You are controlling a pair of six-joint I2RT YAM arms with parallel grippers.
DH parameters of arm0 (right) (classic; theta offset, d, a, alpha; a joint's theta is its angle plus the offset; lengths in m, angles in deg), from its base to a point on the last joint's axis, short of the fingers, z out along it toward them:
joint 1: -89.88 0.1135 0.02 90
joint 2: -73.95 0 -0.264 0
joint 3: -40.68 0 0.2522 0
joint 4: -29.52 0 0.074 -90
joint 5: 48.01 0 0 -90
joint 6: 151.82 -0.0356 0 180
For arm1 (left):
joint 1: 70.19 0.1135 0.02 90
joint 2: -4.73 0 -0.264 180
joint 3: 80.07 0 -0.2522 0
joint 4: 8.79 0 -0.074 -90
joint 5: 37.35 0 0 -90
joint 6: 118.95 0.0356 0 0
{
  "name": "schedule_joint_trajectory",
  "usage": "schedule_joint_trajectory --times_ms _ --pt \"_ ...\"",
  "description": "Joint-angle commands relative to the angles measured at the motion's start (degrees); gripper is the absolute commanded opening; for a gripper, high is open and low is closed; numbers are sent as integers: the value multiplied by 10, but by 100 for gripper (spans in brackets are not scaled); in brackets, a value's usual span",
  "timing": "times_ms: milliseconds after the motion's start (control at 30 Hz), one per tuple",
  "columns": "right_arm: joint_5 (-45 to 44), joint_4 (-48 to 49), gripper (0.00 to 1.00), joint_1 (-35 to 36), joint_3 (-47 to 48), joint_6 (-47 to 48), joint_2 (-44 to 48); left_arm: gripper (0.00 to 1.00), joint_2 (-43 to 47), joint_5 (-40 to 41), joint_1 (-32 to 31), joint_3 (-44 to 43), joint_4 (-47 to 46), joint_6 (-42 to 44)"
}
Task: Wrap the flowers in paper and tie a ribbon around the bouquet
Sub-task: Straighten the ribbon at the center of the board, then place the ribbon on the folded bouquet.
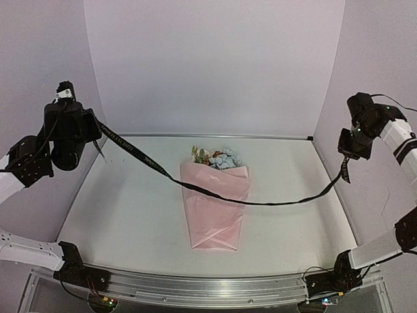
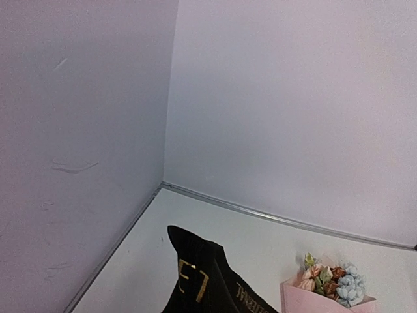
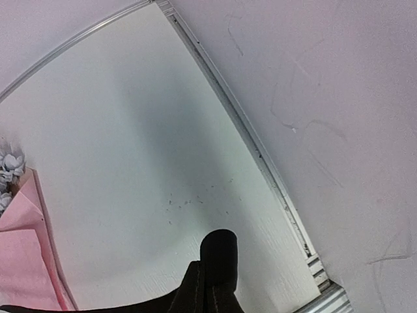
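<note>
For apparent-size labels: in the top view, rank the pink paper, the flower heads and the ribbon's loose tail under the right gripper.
1. pink paper
2. flower heads
3. ribbon's loose tail, smallest though it hangs raised, nearer the camera

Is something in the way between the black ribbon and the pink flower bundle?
No, nothing visible is in the way. The ribbon hangs in a sag and crosses right over the front of the bouquet.
</note>
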Motion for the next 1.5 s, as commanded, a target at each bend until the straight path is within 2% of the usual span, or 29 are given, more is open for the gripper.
schedule_joint_trajectory --times_ms 0,100,267,433,567,700,767,800,867,933,967,1067,1133,1167,1367,1467 --pt "-65 -73 0 -5 9 57 65 0 49 63 0 -25 138 -93" --pt "-72 -100 0 -5 -5 64 95 0 63 55 0 -12 234 -177" --pt "-71 -111 0 -5 -80 58 146 0 73 20 0 37 394 -369" --pt "-91 -115 0 -5 -141 61 178 1 90 -6 0 105 473 -519" --pt "-80 -121 0 -5 -181 41 170 4 105 -35 0 185 477 -620" --pt "-84 -118 0 -6 -223 26 139 5 120 -72 1 266 410 -659" --pt "-76 -115 5 -10 -224 24 104 7 121 -82 7 297 386 -681" --pt "-68 -116 7 -13 -219 22 89 12 120 -89 13 310 371 -685" --pt "-52 -116 21 -15 -213 16 58 22 118 -105 25 328 330 -658" --pt "-37 -116 28 -17 -207 10 35 31 112 -135 51 346 261 -602" --pt "-31 -116 33 -18 -205 8 28 38 106 -157 69 352 223 -563" --pt "-17 -116 54 -19 -199 4 16 69 82 -246 147 359 126 -466" --pt "-9 -116 65 -19 -195 3 13 90 66 -301 196 353 93 -427" --pt "7 -115 69 -19 -192 1 14 97 62 -317 211 348 84 -408" --pt "131 -110 78 -4 -169 -14 13 100 61 -398 264 285 61 -306" --pt "183 -79 78 28 -186 -33 21 100 46 -455 282 238 54 -245"
